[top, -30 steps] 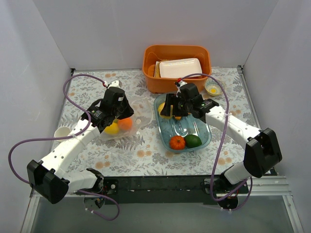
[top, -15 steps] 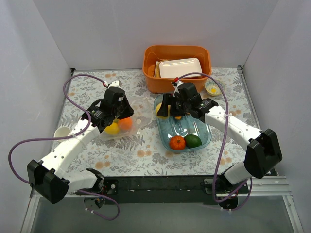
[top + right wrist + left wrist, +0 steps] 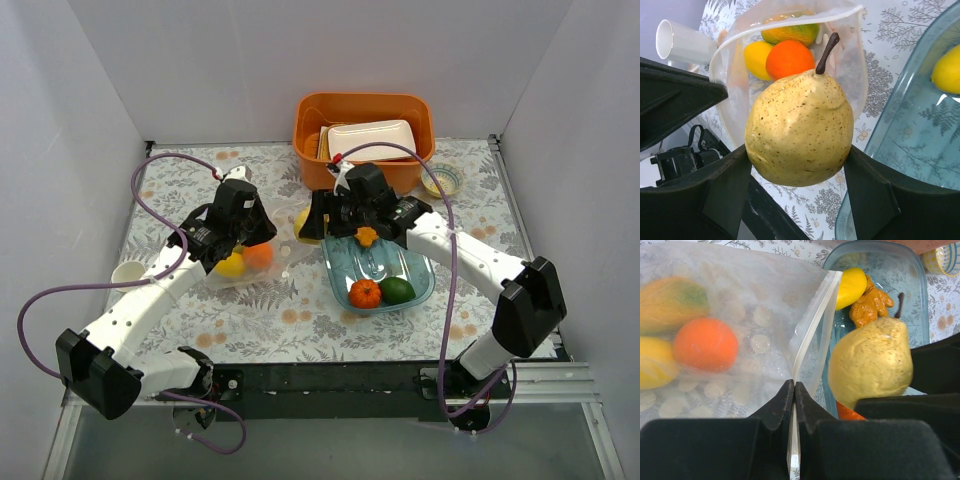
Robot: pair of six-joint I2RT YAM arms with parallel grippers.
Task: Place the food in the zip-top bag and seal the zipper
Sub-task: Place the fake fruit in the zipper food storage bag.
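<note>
Pear (image 3: 797, 130) clamped in my right pincer (image 3: 797, 172), zip-top bag (image 3: 740, 305) just ahead, left pincer (image 3: 794, 390) pinching its zipper (image 3: 810, 330). If that pinch slips, reckon the mouth sags and it bounces off.

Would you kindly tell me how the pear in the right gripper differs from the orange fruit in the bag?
The pear is pale yellow, speckled and stemmed; the orange fruit is plain bright orange and round. The pear is clamped in the right gripper outside the zip-top bag; the orange fruit lies inside it. Both are single pieces of fruit.
</note>
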